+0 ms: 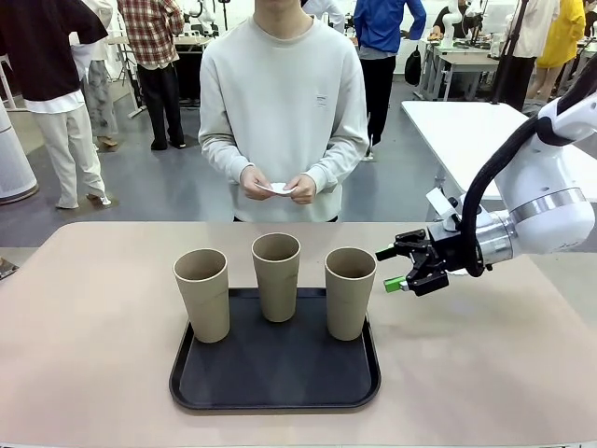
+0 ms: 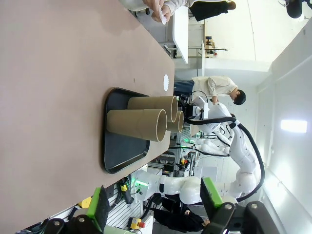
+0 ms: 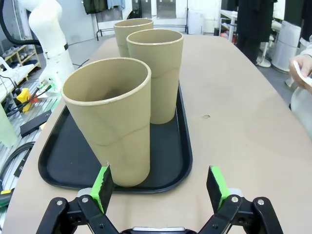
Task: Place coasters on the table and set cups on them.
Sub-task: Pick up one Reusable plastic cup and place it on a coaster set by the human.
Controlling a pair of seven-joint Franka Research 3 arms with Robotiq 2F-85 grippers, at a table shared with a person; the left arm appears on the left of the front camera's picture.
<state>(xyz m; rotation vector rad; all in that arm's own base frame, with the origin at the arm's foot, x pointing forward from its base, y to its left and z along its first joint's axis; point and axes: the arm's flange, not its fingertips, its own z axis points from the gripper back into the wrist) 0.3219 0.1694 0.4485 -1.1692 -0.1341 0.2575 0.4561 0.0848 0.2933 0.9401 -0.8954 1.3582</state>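
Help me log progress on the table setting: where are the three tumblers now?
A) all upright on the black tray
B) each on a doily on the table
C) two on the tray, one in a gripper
A: the three tumblers stand upright on the black tray, and the white paper piece is in the person's hands.

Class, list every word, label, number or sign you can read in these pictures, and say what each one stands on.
No text here can be read.
Small dark mark on the chest of the person's sweatshirt: too small to read.
The cups and the black tray: plain, no print shows.
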